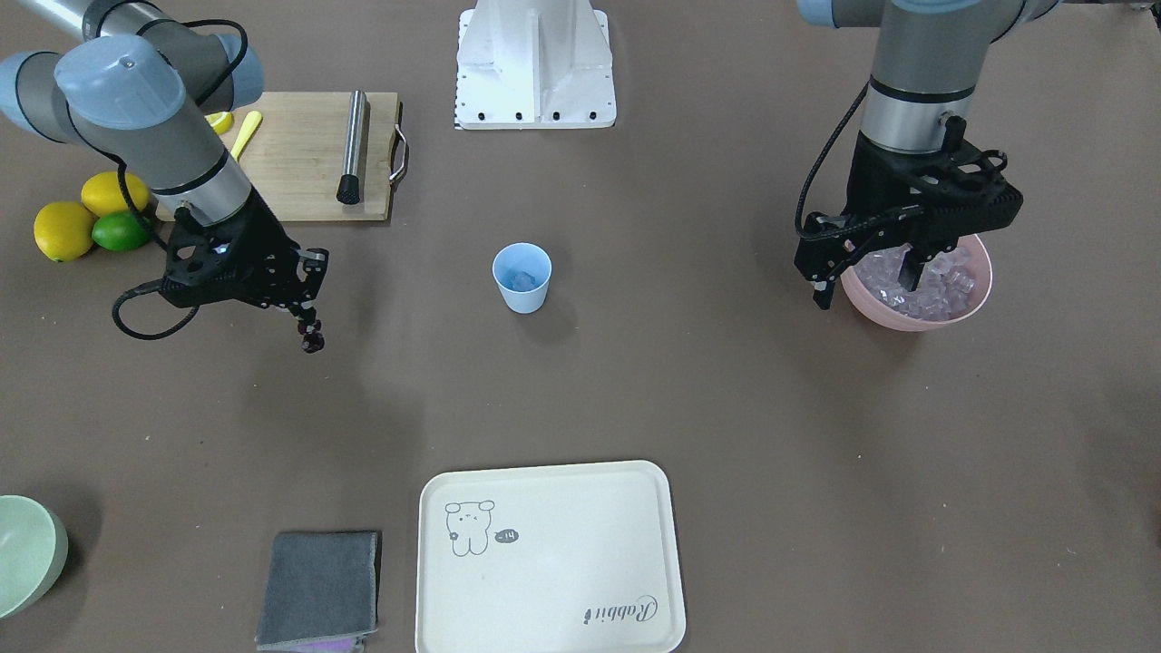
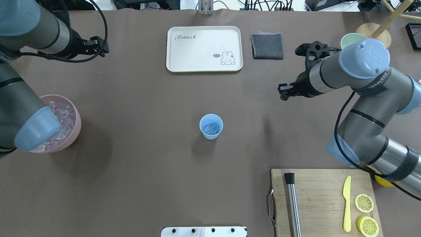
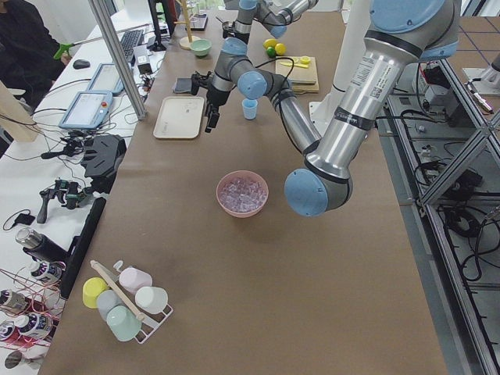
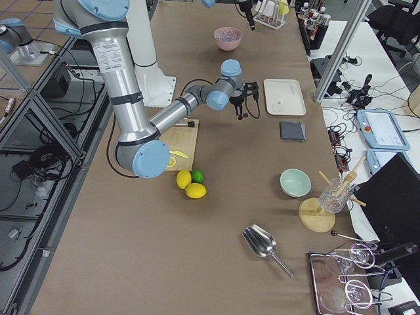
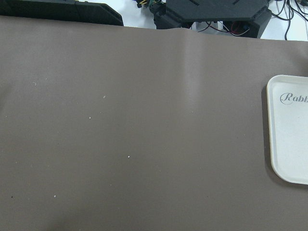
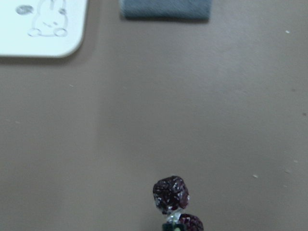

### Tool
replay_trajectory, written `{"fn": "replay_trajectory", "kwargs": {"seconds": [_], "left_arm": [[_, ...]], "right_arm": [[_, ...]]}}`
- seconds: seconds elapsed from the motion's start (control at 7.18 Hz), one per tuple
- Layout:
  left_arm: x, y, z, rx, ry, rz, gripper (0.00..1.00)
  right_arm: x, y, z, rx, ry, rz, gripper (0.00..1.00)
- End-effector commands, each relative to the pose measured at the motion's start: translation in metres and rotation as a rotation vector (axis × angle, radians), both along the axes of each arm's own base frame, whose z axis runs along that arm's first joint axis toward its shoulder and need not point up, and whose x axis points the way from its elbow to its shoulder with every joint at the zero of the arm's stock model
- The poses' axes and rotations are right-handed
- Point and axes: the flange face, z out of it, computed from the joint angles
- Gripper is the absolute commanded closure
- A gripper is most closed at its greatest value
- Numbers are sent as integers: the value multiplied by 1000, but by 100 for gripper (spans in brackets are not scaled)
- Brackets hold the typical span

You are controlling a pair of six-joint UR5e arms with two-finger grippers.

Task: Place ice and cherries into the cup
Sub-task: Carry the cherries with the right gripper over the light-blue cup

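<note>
Cup: the cup [image 2: 210,126] stands upright mid-bench [image 2: 148,98], well apart from both arms. Overhead I can see a few cubes of ice [image 2: 210,129] at its bottom.
Cherries: the cherries [image 1: 312,340] dangle in the air from the right end effector [image 1: 307,321], which is pinched narrow on them, off to one side of the cup.
Right wrist view: only here do I get the berries close, two dark glossy ones over bare bench. The fingers are out of frame.
Left end effector: the left end effector [image 1: 866,283] has its fingers spread wide and carries nothing. The front view lays it over the pink bowl [image 2: 77,126], but overhead it sits well clear of it.
Pink bowl: heaped with ice cubes.
Left wrist view: bare bench and a corner of the tray [image 5: 288,134].
</note>
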Motion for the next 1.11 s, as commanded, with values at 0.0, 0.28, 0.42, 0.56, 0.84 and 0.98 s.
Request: {"fn": "replay_trajectory", "kwargs": {"seconds": [0.0,0.28,0.42,0.56,0.84,0.98], "left_arm": [[4,-4,8,-18,-4,7,2],[5,-5,11,-26,-6,10,2],[5,-5,11,-27,-5,9,2],[5,-5,11,-27,-5,9,2],[5,-5,11,-25,-5,10,2],[5,-5,11,-25,-5,10,2]], "right_arm": [[-58,15,-84,13,-85,10,100],[-113,61,-126,51,-124,-8,100],[-128,77,-125,56,-117,-26,100],[-141,90,-117,60,-101,-34,100],[-157,95,-105,45,-74,-51,100],[-158,97,-104,44,-73,-55,100]]}}
